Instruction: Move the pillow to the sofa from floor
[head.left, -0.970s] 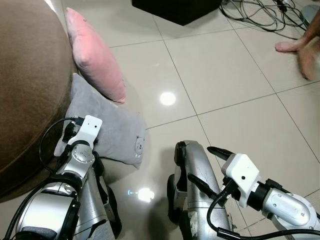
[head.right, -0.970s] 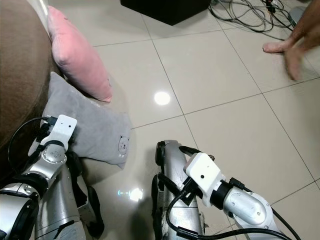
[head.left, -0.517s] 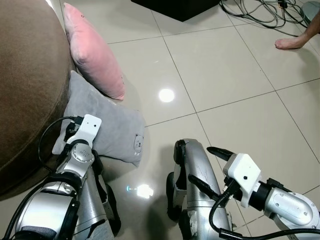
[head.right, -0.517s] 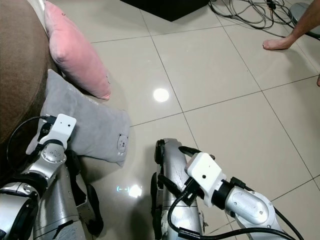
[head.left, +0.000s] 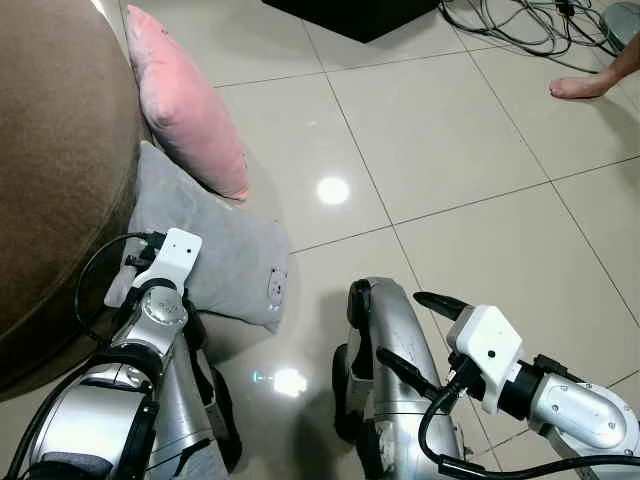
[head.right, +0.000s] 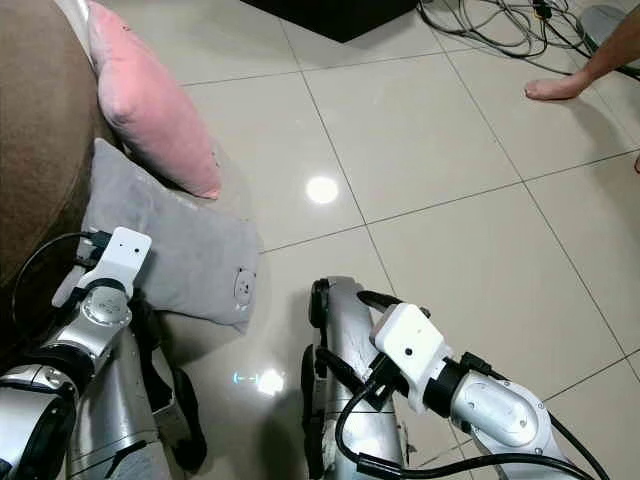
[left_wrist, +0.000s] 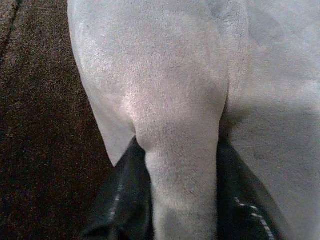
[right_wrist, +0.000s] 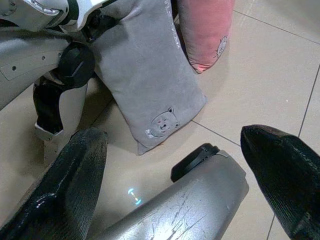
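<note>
Leftmost, the brown sofa (head.left: 50, 170) rises just beside the left gripper (left_wrist: 182, 200), close on its outer side. That claw is pinching a corner fold of the grey pillow (head.left: 225, 255): the left wrist view shows plush fabric bunched between the two black fingers (left_wrist: 125, 200), with sofa fabric alongside. The rest of the pillow lies ahead of the claw on the tiled floor (head.left: 450, 150), leaning on the sofa's base. Beyond it, farther from the claw, a pink pillow (head.left: 185, 105) leans there too, touching the grey one. To the right, the right gripper (right_wrist: 170, 175) hovers spread wide and empty above the robot's leg. At far right a person's bare foot (head.left: 585, 85) rests on the tiles.

To lift well, the pinch should probably be kept firm on that thin fold, rising slowly so the hanging weight cannot slip free, then swinging toward the seat without dragging the pink pillow along.
</note>
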